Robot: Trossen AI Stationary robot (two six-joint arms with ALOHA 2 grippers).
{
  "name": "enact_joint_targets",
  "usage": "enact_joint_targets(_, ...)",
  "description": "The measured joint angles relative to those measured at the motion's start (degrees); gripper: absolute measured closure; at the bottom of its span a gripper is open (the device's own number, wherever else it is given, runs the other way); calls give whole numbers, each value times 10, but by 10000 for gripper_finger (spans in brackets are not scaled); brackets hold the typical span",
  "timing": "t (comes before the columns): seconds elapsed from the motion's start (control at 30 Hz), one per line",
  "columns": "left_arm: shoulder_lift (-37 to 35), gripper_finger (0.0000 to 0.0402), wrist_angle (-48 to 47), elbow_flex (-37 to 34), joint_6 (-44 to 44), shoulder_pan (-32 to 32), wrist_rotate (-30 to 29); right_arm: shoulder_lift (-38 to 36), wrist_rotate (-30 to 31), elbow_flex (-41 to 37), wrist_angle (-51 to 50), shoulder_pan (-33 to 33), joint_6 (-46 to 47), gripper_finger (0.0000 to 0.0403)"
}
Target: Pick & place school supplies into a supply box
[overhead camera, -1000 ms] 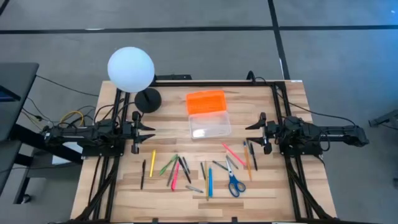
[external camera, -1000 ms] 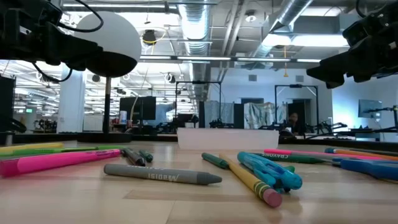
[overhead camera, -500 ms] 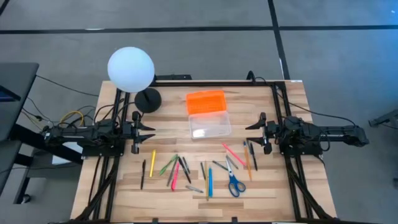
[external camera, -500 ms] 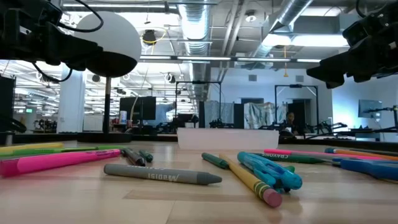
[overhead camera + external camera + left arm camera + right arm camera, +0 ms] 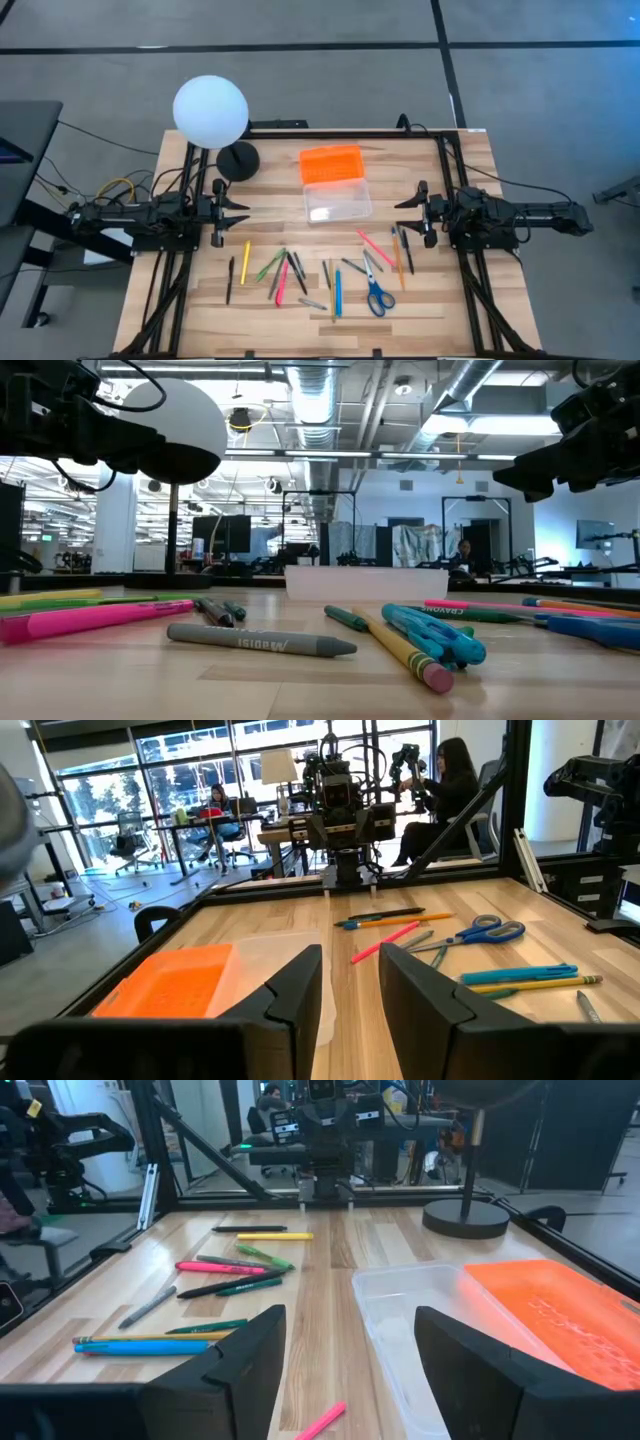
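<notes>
The school supplies lie flat and loose in a row across the near half of the wooden table: a yellow pencil (image 5: 245, 260), a pink marker (image 5: 282, 283), a blue pen (image 5: 337, 292), blue-handled scissors (image 5: 378, 296) and several more. The supply box (image 5: 338, 200), clear and uncovered, stands at the table's middle with its orange lid (image 5: 331, 163) flat on the far side of it. My left gripper (image 5: 240, 208) (image 5: 350, 960) hovers open at the table's left. My right gripper (image 5: 402, 203) (image 5: 350, 1320) hovers open at the right. Both point level toward the box, with nothing between their fingers.
A white globe lamp (image 5: 210, 112) on a black round base (image 5: 238, 160) stands at the far left, close to my left arm. Black frame rails (image 5: 450, 170) run along the table's sides. Bare wood shows between the box and each gripper. People sit in the room behind.
</notes>
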Motion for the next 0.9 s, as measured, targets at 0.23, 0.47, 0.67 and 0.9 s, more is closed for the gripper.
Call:
enact_joint_targets(0.23,0,304,0,0,0,0,0,0,0,0,0,0,0,187)
enact_joint_targets(0.47,0,304,0,0,0,0,0,0,0,0,0,0,0,187)
enact_joint_targets(0.67,0,304,0,0,-45,0,0,0,0,0,1,0,0,187)
enact_joint_targets(0.9,0,304,8,0,-93,0,0,0,-1,0,22,9,6,187)
